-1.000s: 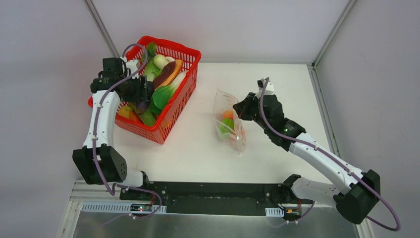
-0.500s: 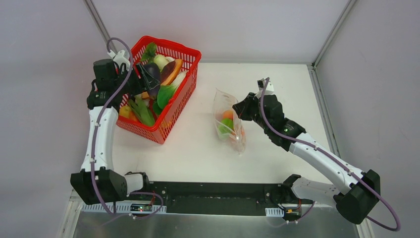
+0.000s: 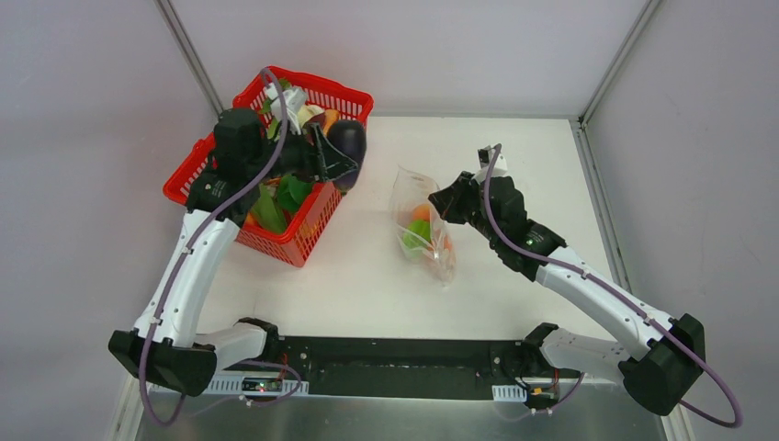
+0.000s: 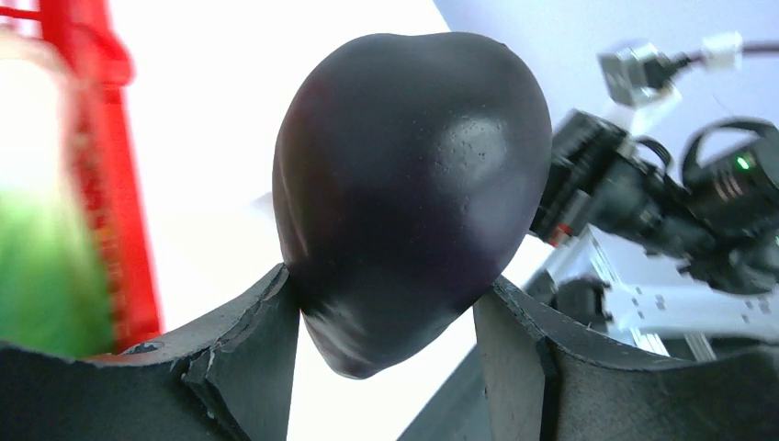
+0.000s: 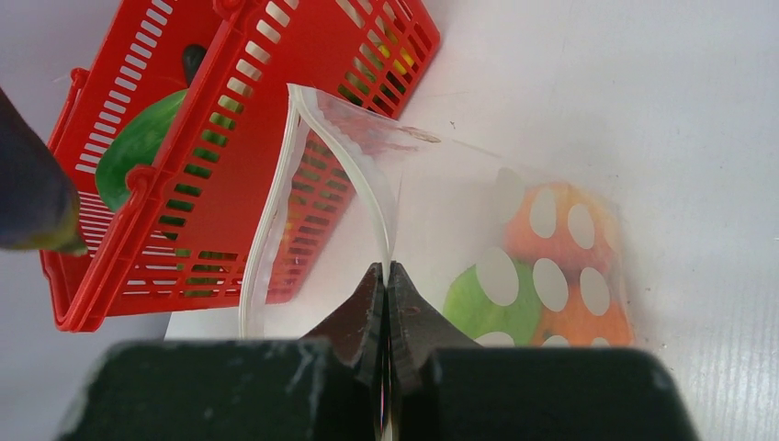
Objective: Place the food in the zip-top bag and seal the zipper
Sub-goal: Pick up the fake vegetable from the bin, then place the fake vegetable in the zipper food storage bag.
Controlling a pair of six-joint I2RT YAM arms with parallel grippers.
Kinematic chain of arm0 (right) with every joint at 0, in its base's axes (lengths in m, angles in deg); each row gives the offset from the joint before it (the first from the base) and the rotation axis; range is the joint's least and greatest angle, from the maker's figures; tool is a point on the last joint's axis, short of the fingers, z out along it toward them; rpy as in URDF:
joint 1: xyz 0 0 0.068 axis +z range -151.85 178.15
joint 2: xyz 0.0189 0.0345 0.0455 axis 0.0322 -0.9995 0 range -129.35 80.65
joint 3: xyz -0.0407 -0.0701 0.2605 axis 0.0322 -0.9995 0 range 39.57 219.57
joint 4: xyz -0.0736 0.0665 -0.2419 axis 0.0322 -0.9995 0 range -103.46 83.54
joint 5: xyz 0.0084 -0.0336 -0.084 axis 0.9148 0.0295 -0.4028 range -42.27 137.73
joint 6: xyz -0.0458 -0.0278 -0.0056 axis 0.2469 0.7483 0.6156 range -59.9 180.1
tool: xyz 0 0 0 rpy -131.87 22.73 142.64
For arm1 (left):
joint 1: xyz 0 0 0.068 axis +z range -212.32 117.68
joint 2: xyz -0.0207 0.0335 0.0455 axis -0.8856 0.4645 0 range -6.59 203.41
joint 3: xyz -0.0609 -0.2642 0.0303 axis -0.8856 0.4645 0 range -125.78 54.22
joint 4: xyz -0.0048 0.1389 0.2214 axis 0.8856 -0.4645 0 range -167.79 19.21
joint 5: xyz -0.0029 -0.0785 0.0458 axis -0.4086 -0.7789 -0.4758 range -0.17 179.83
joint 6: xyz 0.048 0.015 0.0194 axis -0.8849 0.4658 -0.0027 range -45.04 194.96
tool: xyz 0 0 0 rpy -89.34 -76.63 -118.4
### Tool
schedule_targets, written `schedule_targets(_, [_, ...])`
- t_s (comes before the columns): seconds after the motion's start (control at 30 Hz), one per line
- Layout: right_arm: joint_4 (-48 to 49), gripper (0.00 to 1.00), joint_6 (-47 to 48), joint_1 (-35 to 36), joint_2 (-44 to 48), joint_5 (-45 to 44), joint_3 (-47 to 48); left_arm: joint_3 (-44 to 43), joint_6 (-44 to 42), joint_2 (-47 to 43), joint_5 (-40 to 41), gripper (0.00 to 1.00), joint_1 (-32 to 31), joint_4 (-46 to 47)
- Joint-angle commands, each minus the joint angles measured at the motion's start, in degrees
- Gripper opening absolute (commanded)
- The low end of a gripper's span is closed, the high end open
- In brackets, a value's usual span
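A dark purple eggplant (image 3: pixel 346 140) (image 4: pixel 409 184) hangs over the red basket's right rim, with my left gripper (image 3: pixel 331 156) (image 4: pixel 388 287) shut on its lower end. The clear zip-top bag (image 3: pixel 424 241) (image 5: pixel 441 197) lies mid-table with its mouth open toward the basket. My right gripper (image 3: pixel 442 204) (image 5: pixel 386 271) is shut on the near strip of the zipper (image 5: pixel 387 216) and holds it up. Inside the bag are an orange fruit (image 3: pixel 423 212) (image 5: pixel 560 220) and a green piece (image 3: pixel 415 234) (image 5: pixel 487 299).
The red mesh basket (image 3: pixel 280 246) (image 5: pixel 230 110) stands at the back left and holds more food, among it green leafy pieces (image 3: pixel 276 202). Grey walls and frame rails close in the table at the back and right.
My left arm has lifted the eggplant out of the basket and swung it right, toward the bag. The right arm and the bag have stayed put.
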Motion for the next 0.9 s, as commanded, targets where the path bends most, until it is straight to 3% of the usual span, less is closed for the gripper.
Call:
schedule_targets(0.0, [3.6, 0.0, -1.1, -0.2, 1.9, 0.3, -0.2, -2.5, 1.7, 1.0, -1.2, 0.28, -7.3, 2.9])
schedule_targets(0.27, [3.8, 0.0, -1.4, -0.2, 1.2, 0.4, 0.1, 7.5, 17.0, 3.2, 2.9, 0.28, -17.3, 30.8])
schedule_targets(0.47, [3.8, 0.0, -1.4, -0.2, 1.6, 0.2, -0.2, 12.4, 16.6, 5.7, 12.5, 0.28, -23.4, 40.8])
schedule_targets(0.87, [4.1, 0.0, -1.4, -0.2, 2.2, -0.5, -0.6, 17.7, 12.4, 5.9, 28.7, 0.32, -29.4, 37.6])
